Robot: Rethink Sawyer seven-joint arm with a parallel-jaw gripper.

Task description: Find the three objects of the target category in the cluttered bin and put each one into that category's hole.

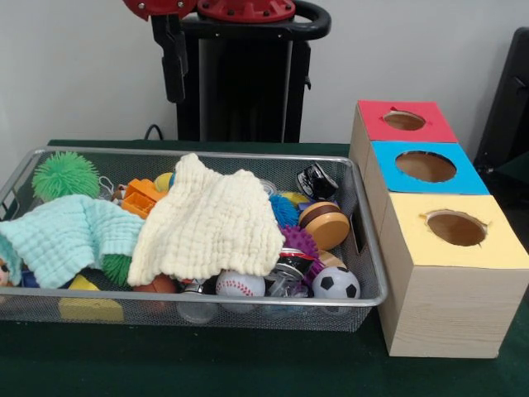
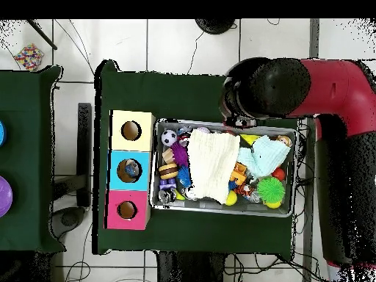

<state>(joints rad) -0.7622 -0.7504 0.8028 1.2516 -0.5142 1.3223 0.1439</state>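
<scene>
Front view, bin: one wire-mesh bin sits on the green table, heaped with toys.
Front view, cloths: two; a cream cloth lies over the middle, a mint cloth over the left part.
Front view, balls: one baseball and one soccer ball by the near wall; one green spiky ball in the far left corner.
Front view, boxes: three, touching in a row right of the bin, each with one round hole: red box, blue box, yellow box.
Front view, gripper: visible high above the bin's far side; whether it is released or clenched cannot be told.
Overhead view, arm: one red and black arm bends above the bin's edge; the tool's state cannot be told from this view.
Overhead view, boxes: three holes in a line beside the bin.
</scene>
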